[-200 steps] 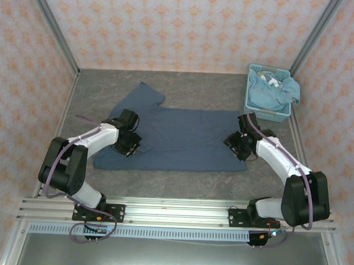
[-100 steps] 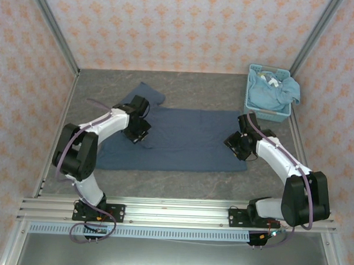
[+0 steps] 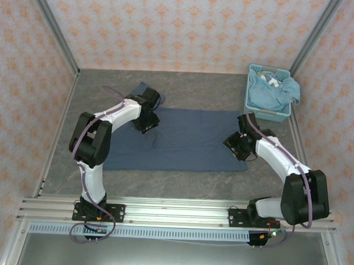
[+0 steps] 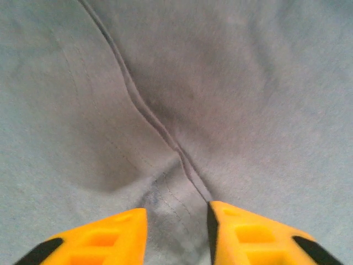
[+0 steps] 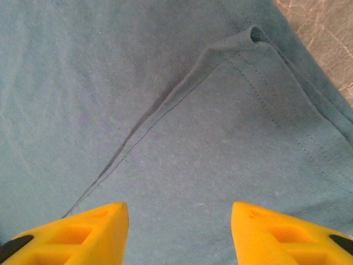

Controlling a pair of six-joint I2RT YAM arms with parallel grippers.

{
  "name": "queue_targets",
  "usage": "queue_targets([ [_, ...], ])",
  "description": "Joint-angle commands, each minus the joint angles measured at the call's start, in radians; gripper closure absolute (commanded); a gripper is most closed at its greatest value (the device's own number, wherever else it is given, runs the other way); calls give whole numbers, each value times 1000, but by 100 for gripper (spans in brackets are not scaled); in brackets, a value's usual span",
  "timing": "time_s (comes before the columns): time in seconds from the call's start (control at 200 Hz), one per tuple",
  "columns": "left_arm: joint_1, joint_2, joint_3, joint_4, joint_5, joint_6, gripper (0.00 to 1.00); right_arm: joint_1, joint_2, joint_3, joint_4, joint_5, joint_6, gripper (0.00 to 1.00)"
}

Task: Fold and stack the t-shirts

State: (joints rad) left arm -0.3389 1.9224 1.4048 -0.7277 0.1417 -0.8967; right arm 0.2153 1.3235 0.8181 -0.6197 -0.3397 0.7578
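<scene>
A dark slate-blue t-shirt [image 3: 188,139] lies spread flat across the middle of the table. My left gripper [image 3: 146,119] is down on its far left part, by the sleeve. In the left wrist view that gripper [image 4: 177,232] is open a little, and a stitched hem and a fold seam [image 4: 149,113] of the cloth lie loose between its yellow fingers. My right gripper [image 3: 237,144] hovers over the shirt's right edge. In the right wrist view it [image 5: 179,232] is half open above flat cloth, a folded hem corner [image 5: 251,38] ahead of it. Lighter blue t-shirts [image 3: 273,90] are heaped in the basket.
The light blue plastic basket [image 3: 265,114] stands at the far right, just beyond the right arm's wrist. Grey tabletop [image 3: 180,182] runs along the near side of the shirt. Patterned walls close off the left, right and far sides.
My left gripper swept from the shirt's near left side toward the far side and right, pulling cloth with it, then its jaws parted. The right gripper stayed put.
</scene>
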Motion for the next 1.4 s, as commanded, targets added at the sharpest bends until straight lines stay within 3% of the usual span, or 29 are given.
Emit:
queue_targets([
  [0.0, -6, -120, -19, 25, -98, 48, 51, 5, 8, 26, -17, 3, -6, 48],
  [0.085, -6, -168, -56, 54, -84, 53, 45, 4, 11, 23, -15, 2, -6, 48],
  [0.24, 8, -234, -117, 2, -77, 37, 46, 4, 13, 28, -12, 5, -13, 48],
  [0.5, 216, -354, -341, -63, 10, -15, 59, 2, 13, 32, -62, 79, -49, 49],
  [0.666, 264, -340, -426, -60, 18, -18, 62, 2, 60, 8, -70, 82, -52, 50],
  [1.026, 324, -340, -606, -62, -81, -96, 65, 21, 181, -44, -114, 60, -32, 51],
  [1.396, 442, -473, -644, -194, -188, -78, 61, 173, 166, -57, -145, -52, 86, 50],
])
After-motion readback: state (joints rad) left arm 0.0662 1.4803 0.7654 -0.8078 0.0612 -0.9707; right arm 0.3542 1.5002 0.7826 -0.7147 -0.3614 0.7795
